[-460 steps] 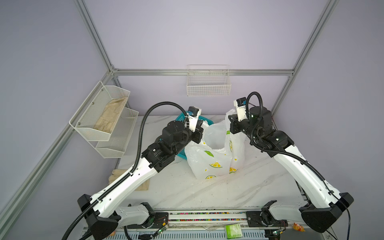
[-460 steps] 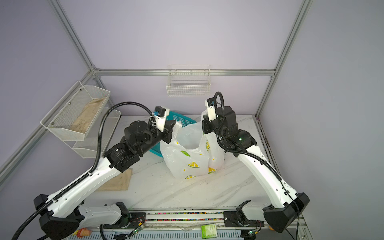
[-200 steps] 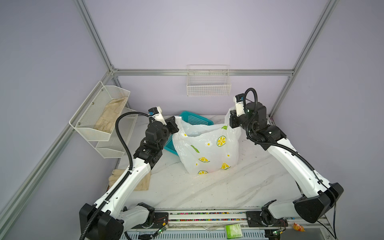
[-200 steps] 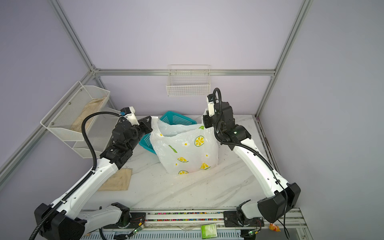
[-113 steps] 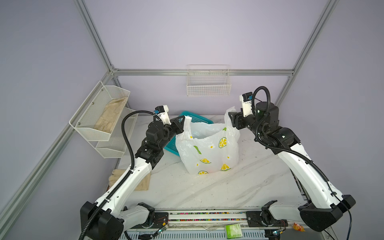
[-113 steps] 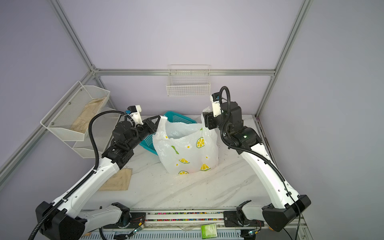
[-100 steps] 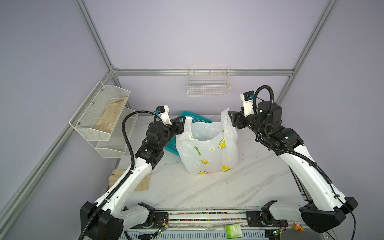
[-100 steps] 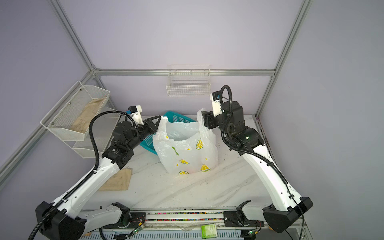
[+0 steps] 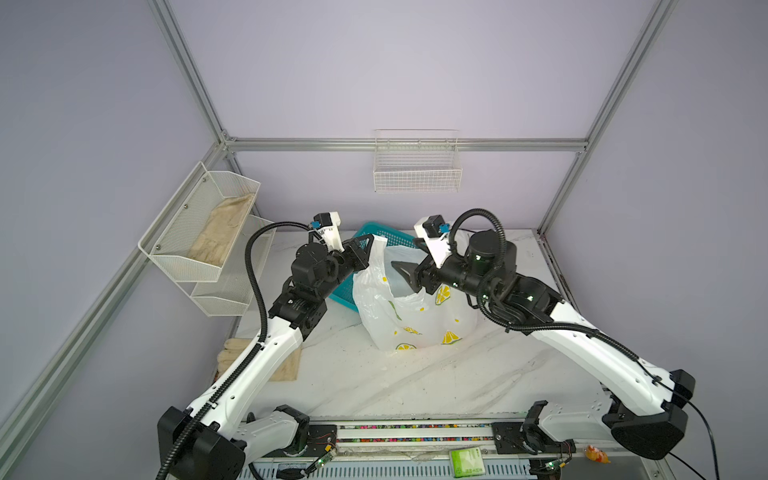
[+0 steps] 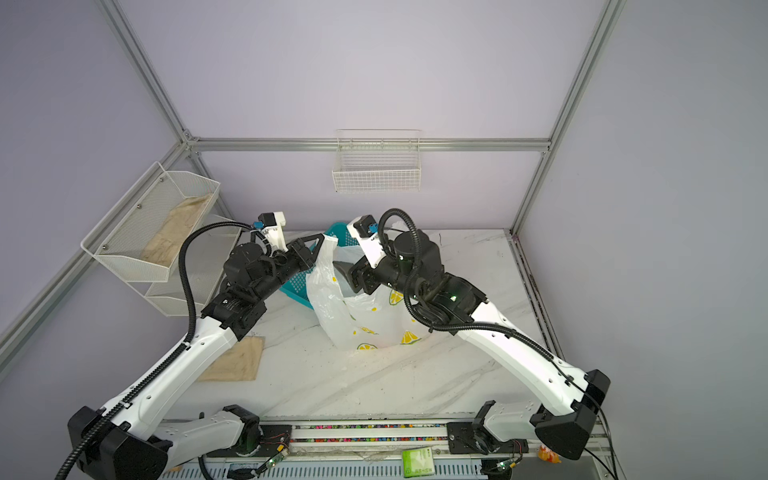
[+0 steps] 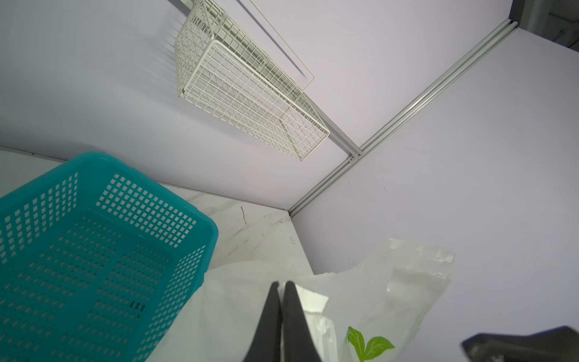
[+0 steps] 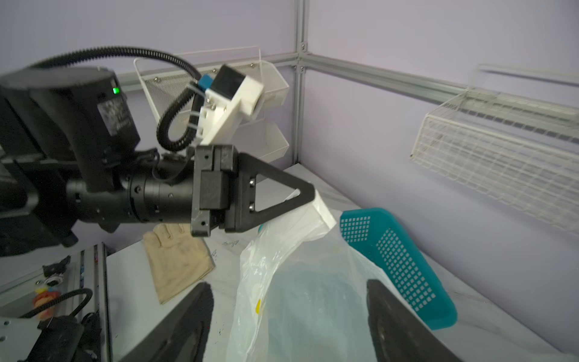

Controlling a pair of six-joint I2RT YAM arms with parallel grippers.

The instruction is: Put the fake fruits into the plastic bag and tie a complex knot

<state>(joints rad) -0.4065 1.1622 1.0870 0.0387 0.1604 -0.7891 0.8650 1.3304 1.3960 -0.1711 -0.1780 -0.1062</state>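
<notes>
Mid-frame in both top views, the plastic bag (image 9: pixel 415 320) (image 10: pixel 365 318) is being held up before the half-hidden teal basket (image 9: pixel 399 241), its upper-left handle being clamped by the left gripper (image 9: pixel 370 238), the right gripper (image 9: pixel 405 274) being held agape over its mouth.

Both top views look steeply down from the front over the whole table (image 9: pixel 415 386). The left wrist camera peers close past the left gripper (image 11: pixel 282 284) toward the back corner; the right wrist camera faces that gripper across the plastic bag (image 12: pixel 297 297). All share the teal basket (image 11: pixel 94 250).
</notes>
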